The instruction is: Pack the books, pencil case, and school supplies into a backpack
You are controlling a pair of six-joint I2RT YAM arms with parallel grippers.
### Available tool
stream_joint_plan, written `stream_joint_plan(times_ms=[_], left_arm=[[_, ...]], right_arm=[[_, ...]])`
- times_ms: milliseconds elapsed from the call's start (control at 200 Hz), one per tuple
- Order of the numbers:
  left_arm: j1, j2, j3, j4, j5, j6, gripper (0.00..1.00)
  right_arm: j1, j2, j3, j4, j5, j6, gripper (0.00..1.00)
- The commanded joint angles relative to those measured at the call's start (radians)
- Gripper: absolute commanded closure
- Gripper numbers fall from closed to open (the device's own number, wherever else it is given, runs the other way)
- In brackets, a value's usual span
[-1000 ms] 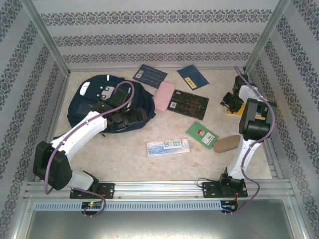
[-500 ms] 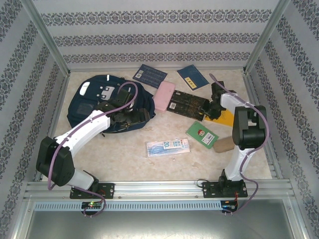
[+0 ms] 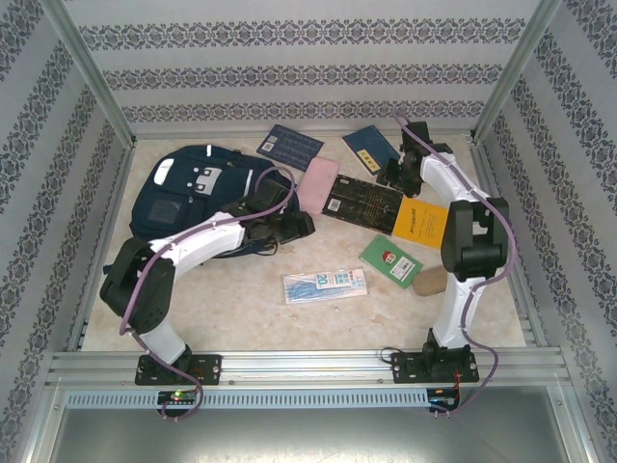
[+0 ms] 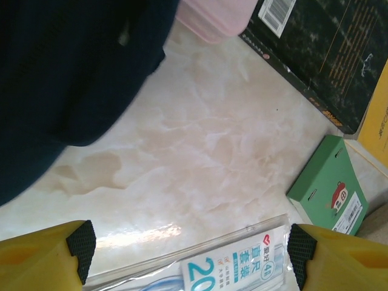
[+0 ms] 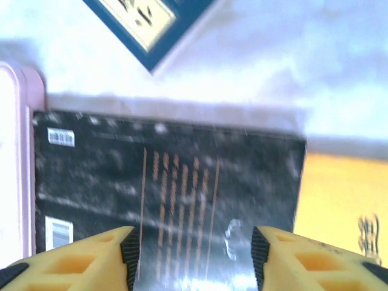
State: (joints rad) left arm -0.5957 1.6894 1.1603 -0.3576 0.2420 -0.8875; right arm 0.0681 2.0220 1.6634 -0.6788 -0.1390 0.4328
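Navy backpack, pink pencil case, blk/gold book, yellow book, green book.

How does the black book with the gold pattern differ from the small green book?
Colour: the black book is dark with gold lines; the green book is bright green with a small red picture. Size: the black book is clearly larger than the green book. Place: the black book lies beside the pink pencil case, the green book nearer the arm bases. Both lie flat on the table, outside the backpack.
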Motion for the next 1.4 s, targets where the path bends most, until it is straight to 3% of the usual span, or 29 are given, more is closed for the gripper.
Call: stream_joint_plan(times_ms=[0, 240, 265, 355, 669, 1019, 1394], left_arm=[[-0.030, 0.041, 0.052, 0.098, -0.018, -0.075, 0.15], [-0.068, 0.146, 0.114, 0.128, -0.009, -0.109, 0.15], [-0.071, 0.157, 0.122, 0.124, -0.008, -0.111, 0.15], [-0.073, 0.187, 0.141, 0.129, 0.004, -0.115, 0.15], [-0.072, 0.311, 0.225, 0.138, 0.024, -0.119, 0.14], [-0.040, 0.464, 0.375, 0.122, 0.035, -0.093, 0.16], [-0.025, 0.588, 0.565, 0.116, 0.045, -0.081, 0.18]], right_arm=[[-0.005, 0.113, 0.120, -0.032, 0.045, -0.065, 0.42], [-0.072, 0.338, 0.383, -0.096, -0.088, -0.037, 0.29], [-0.076, 0.358, 0.403, -0.104, -0.110, -0.033, 0.23], [-0.078, 0.386, 0.426, -0.115, -0.137, -0.036, 0.22], [-0.023, 0.284, 0.198, -0.063, -0.245, 0.000, 0.29], [0.043, 0.157, 0.000, -0.012, -0.260, 0.025, 0.33], [0.069, 0.097, -0.105, 0.011, -0.272, 0.035, 0.36]])
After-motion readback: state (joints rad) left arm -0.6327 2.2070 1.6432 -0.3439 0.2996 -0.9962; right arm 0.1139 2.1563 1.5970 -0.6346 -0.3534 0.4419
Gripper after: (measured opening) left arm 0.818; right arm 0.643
